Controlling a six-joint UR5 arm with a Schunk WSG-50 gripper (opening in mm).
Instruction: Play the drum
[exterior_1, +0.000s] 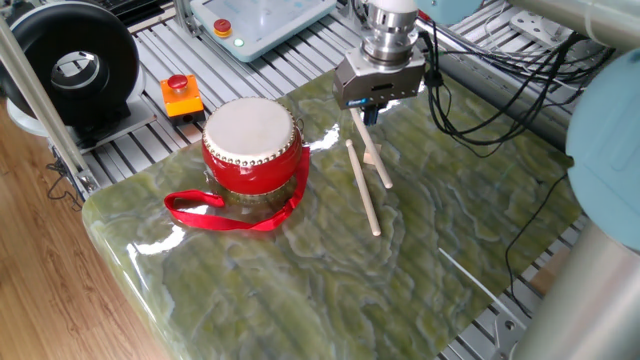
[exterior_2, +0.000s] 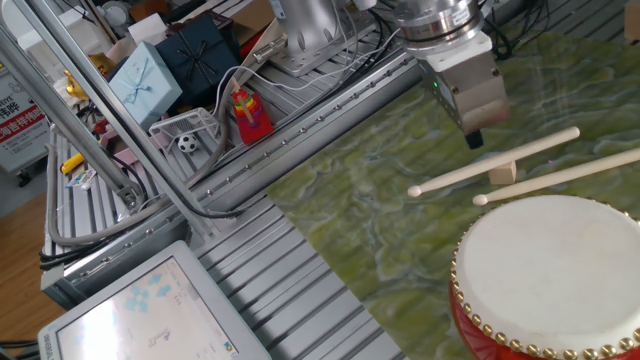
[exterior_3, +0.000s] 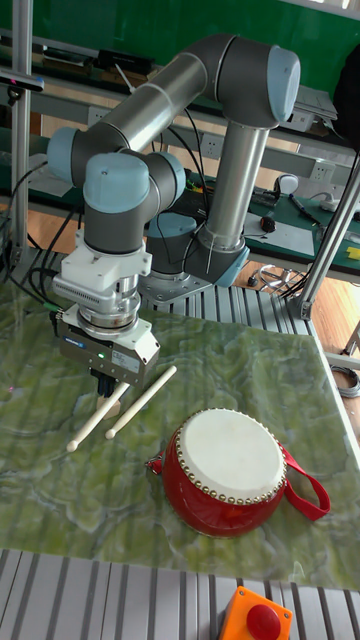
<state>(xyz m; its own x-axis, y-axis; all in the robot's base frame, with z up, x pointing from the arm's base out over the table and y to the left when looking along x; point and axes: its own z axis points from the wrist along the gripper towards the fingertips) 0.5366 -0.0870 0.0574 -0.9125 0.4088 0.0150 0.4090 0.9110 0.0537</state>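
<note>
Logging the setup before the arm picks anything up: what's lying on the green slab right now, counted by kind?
Drum: 1
Sticks: 2
Small wooden block propping one stick: 1
Total: 4
The gripper hangs over the sticks, holding nothing.

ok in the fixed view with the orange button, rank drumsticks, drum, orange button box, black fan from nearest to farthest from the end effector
1. drumsticks, just below the end effector
2. drum, to its left
3. orange button box, beyond the drum
4. black fan, far left corner
</note>
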